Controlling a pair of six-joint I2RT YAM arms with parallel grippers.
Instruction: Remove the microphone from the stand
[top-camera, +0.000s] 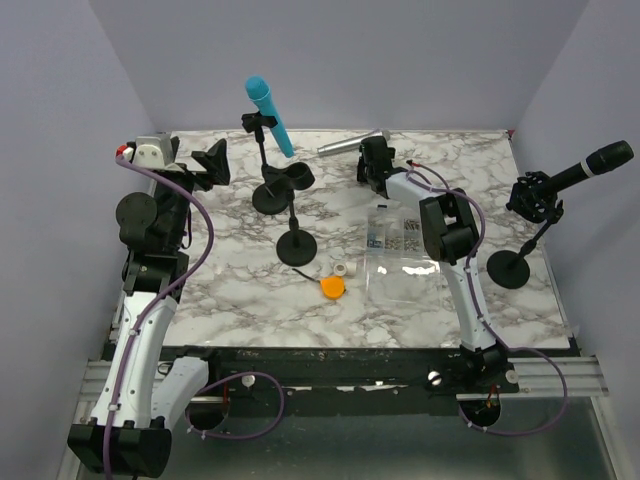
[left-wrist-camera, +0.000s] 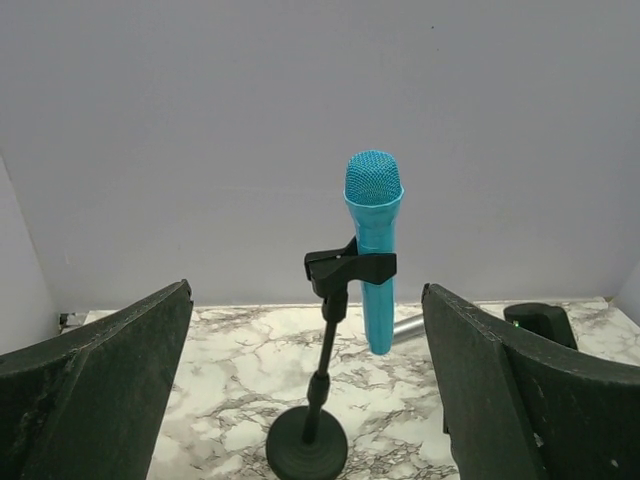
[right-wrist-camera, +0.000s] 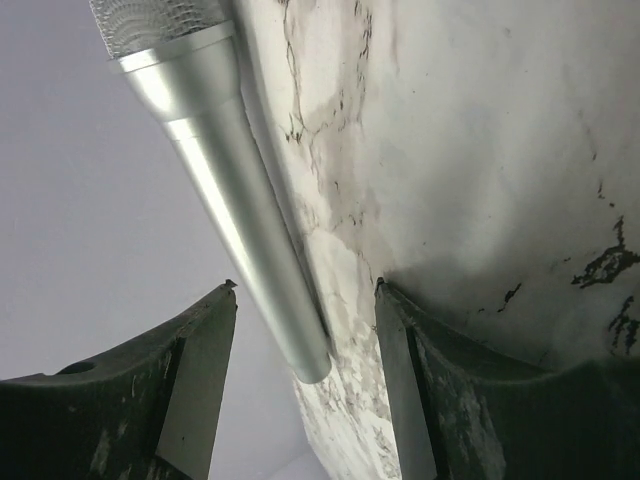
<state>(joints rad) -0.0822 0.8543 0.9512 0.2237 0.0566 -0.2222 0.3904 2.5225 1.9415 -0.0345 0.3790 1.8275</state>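
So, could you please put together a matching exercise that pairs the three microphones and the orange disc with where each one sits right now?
Things:
1. blue microphone
2. silver microphone
3. black microphone
4. orange disc

Places:
A. lying on the table at its far edge
B. flat on the table, near the front, about the middle
C. clipped in the far-left stand
D. clipped in the right-edge stand

Pairs: 1-C, 2-A, 3-D, 4-B.
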